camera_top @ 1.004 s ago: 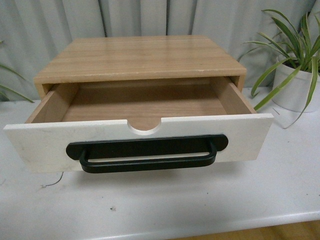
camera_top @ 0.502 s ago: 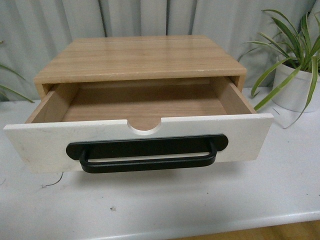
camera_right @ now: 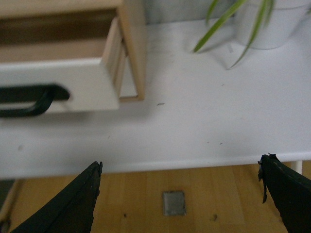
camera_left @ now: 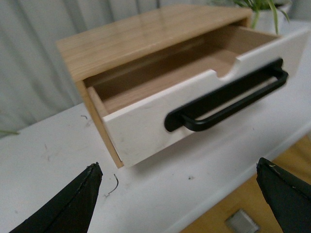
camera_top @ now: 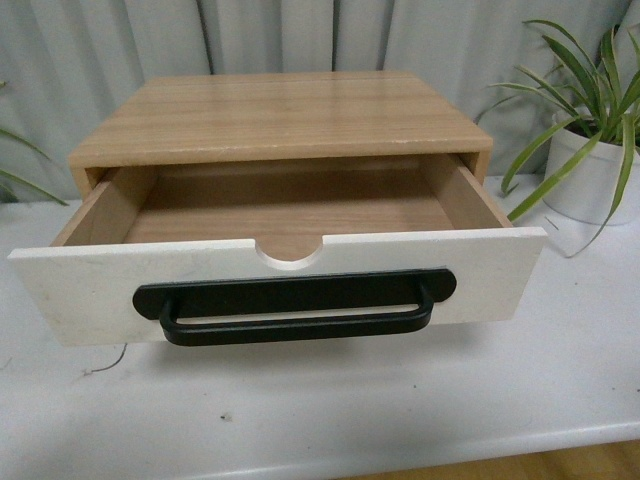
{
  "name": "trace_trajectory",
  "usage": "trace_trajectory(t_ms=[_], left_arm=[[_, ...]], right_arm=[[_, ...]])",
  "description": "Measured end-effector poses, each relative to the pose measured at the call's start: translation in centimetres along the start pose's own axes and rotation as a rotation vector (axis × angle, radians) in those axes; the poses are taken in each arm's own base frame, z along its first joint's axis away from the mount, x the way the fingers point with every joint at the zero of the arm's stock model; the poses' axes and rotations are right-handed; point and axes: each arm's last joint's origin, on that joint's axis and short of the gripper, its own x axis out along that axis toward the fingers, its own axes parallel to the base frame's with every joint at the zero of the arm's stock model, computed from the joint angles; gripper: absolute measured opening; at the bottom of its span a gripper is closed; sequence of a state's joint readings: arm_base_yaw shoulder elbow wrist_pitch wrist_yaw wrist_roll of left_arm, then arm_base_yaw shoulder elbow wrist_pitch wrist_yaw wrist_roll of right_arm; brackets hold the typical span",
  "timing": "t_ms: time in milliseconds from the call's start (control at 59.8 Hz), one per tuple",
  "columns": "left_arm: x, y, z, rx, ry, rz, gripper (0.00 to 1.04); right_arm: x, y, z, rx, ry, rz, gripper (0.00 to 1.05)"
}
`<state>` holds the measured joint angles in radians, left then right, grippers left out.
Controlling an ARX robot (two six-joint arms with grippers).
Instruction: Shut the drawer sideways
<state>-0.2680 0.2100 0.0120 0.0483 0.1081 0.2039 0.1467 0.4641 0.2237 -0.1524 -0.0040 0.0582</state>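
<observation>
Nothing has shifted over the last second: the drawer (camera_top: 90, 290) stands pulled out of the wooden cabinet (camera_top: 280, 115) just as before. Its white front faces the robot, and its long axis runs left to right across the table (camera_top: 400, 400). The black handle (camera_top: 295, 300) lies along that same line, under the notch (camera_top: 290, 250) in the top edge. The front sits slightly askew, its left end closer to the robot than its right. A potted plant (camera_top: 590, 130) stands to the right of the cabinet, apart from it.

Neither arm shows in the front view. From the left wrist, the left gripper (camera_left: 180, 201) hangs spread wide, its black fingers (camera_left: 73, 204) far apart with nothing between them. The drawer's left front corner lies ahead of it, near but not touching. From the right wrist, the right gripper (camera_right: 180, 199) is likewise spread wide and empty, out past the table edge over the wooden floor. The drawer's right end lies ahead and off to one side, well clear of its fingers.
</observation>
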Motion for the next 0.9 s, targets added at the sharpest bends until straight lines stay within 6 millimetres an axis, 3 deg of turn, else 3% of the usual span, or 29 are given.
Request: trace_trajectory(t_ms=[134, 301, 469, 603, 904], left_arm=[[1.5, -1.8, 0.1, 0.327, -0.010, -0.147, 0.98], [4.2, -3.1, -0.6, 0.602, -0.022, -0.199, 0.98], [7.1, -3.5, -2.5, 0.675, 0.060, -0.253, 0.98], [9.2, -3.1, -2.4, 0.703, 0.079, -0.231, 0.98], [12.0, -2.7, -2.6, 0.742, 0.090, -0.221, 0.98]], right_arm=[[2.4, 1.2, -0.7, -0.240, 0.162, 0.168, 0.98], [5.1, 3.2, -0.2, -0.490, 0.167, 0.272, 0.98], [8.0, 5.7, -0.1, -0.636, 0.163, 0.371, 0.98], [9.9, 7.0, 0.4, -0.704, 0.142, 0.399, 0.98], [13.6, 8.4, 1.3, -0.766, 0.127, 0.416, 0.98]])
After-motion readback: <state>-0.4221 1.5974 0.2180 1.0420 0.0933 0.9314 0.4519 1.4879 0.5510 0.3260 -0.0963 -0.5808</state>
